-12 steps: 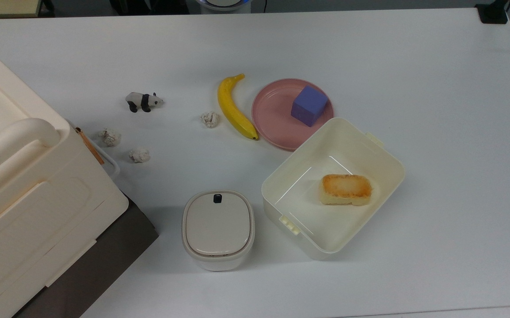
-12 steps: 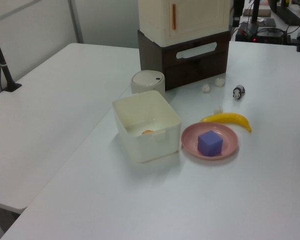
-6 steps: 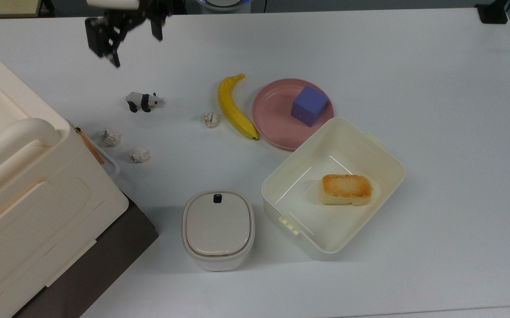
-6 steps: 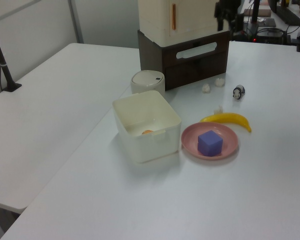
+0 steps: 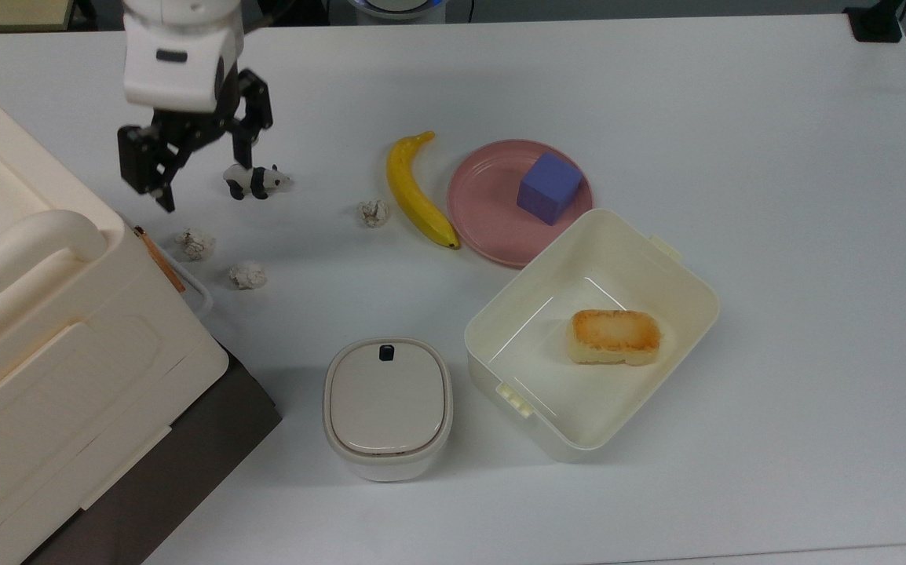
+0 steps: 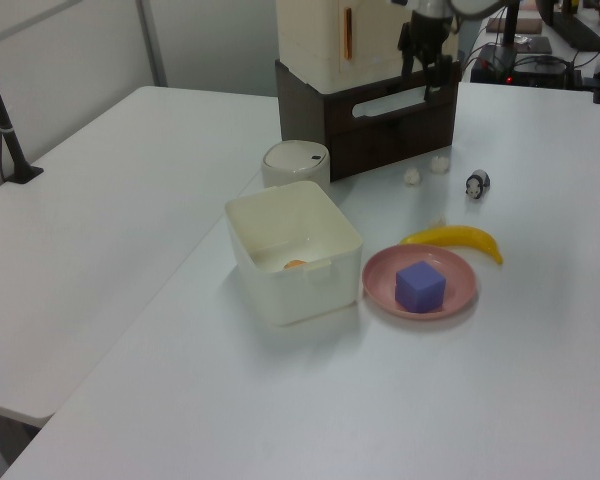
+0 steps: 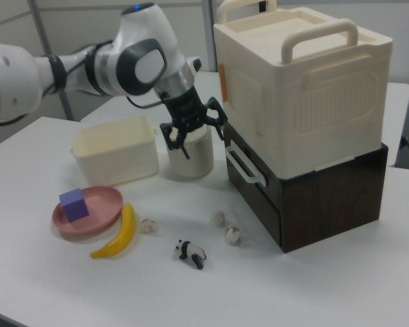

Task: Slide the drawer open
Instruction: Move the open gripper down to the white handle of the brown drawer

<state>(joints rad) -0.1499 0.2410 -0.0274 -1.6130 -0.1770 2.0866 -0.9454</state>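
I count one claw, fingers spread with nothing between them, hanging above the table just in front of the drawer. The drawer sits shut in the dark brown base under the cream cabinet, its white loop handle facing the claw.

Taking the drawer as landmark: three crumpled paper balls, two just in front of it, the third farther out beside the one banana. One toy panda lies near the first two balls, right by the claw in the top view. One lidded cream canister stands near the drawer unit's corner. Beyond it, one open cream box holds one piece of toasted bread. One pink plate, touching the box's rim in the top view, carries one purple cube.

The surface is plain white; a second white table joins it on the left view's left. A grey partition wall stands behind.
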